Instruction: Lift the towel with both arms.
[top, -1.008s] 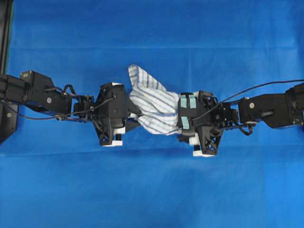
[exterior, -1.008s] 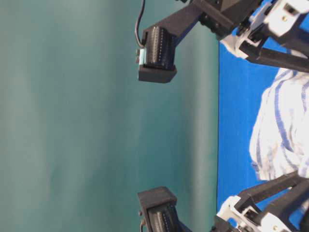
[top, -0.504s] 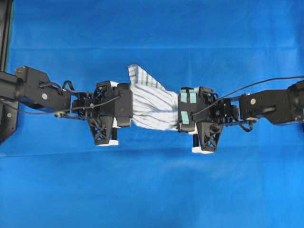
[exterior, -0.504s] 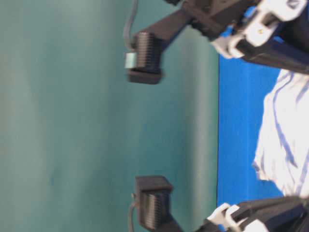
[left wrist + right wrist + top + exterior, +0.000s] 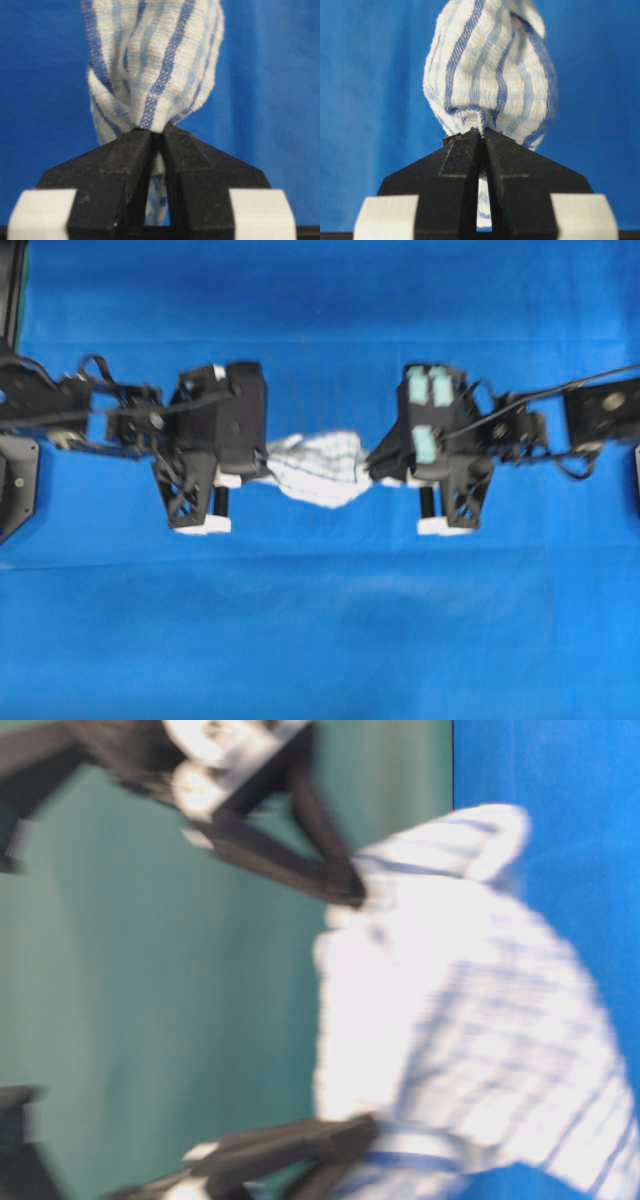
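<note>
Both grippers (image 5: 156,136) (image 5: 482,134) clamped on towel (image 5: 318,468) above blue cover (image 5: 320,640); teal backdrop (image 5: 120,980).

the towel (image 5: 318,468), a white cloth checked with thin blue and grey stripes, is held bunched and slung between the two arms above the blue table cover (image 5: 320,640). one end is pinched in the closed jaws of the left gripper (image 5: 157,134), where the fabric is gathered into tight folds; the other end is clamped the same way in the right gripper (image 5: 483,131). seen from table level, the cloth (image 5: 470,1020) is blurred and hangs in a sagging belly from the two dark fingers. relative to the towel, the left arm (image 5: 205,435) and the teal-padded right arm (image 5: 440,440) are set at opposite ends.
</note>
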Tool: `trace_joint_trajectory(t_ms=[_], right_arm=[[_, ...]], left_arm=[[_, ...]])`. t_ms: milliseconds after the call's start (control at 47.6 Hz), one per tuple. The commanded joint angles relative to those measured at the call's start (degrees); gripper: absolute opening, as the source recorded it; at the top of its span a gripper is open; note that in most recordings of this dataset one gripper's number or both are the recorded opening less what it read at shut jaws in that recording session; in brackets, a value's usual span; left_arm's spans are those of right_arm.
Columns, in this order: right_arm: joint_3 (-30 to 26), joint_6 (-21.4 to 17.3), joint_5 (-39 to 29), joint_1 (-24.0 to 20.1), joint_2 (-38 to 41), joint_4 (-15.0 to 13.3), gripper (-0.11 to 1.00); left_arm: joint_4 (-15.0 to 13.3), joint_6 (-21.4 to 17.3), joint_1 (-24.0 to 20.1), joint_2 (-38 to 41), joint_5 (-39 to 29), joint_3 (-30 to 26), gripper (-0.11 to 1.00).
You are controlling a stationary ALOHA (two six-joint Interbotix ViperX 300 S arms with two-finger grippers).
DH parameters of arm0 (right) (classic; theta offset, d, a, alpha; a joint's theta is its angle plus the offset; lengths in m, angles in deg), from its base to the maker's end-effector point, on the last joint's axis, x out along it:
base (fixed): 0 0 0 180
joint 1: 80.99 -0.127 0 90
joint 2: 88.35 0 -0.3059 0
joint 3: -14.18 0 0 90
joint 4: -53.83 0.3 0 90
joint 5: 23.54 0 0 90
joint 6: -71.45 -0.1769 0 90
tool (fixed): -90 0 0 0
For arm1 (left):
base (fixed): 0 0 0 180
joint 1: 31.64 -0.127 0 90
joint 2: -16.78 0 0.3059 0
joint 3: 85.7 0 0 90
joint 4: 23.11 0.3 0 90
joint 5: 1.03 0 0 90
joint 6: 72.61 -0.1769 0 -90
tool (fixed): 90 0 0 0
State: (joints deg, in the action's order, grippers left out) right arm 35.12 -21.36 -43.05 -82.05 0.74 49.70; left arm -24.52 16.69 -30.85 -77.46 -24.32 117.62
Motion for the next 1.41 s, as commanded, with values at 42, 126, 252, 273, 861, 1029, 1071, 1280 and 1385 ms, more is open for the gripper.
trace_joint_trajectory(t_ms=[42,126,252,273,861,1029,1071,1280,1385], right_arm=[[-4.83,-0.18,-5.01,0.35,-5.45,-2.29,0.04],[-7.03,-0.18,-7.38,0.35,-7.91,-3.34,0.04],[-10.46,-0.18,-10.02,0.35,-10.90,-4.48,0.04],[-10.99,-0.09,-10.37,0.35,-11.34,-4.48,0.04],[-13.45,0.26,-13.71,0.35,-10.99,-4.48,0.04],[-13.54,0.18,-13.62,0.79,-11.07,-4.48,0.04],[-13.54,0.18,-13.71,0.88,-10.99,-4.48,0.05],[-13.18,0.00,-14.24,0.88,-10.99,-4.83,0.62],[-13.18,-0.18,-14.77,0.88,-10.90,-5.10,0.68]], left_arm=[[0.35,-0.09,-0.79,-5.19,-5.54,-5.45,0.04],[0.62,-0.18,-1.23,-7.12,-7.82,-7.47,0.04],[0.70,-0.18,-1.85,-10.02,-11.16,-10.55,0.04],[0.70,-0.18,-1.93,-10.72,-11.69,-11.34,0.04],[0.70,-2.64,-2.20,-12.57,-10.72,-12.83,0.05],[0.70,-2.64,-3.25,-13.10,-9.76,-12.48,0.35],[0.70,-2.64,-3.60,-13.36,-9.58,-12.30,0.47],[0.44,-2.64,-3.96,-14.59,-9.40,-11.43,0.85],[0.35,-2.46,-3.87,-14.77,-9.49,-10.99,0.85]])
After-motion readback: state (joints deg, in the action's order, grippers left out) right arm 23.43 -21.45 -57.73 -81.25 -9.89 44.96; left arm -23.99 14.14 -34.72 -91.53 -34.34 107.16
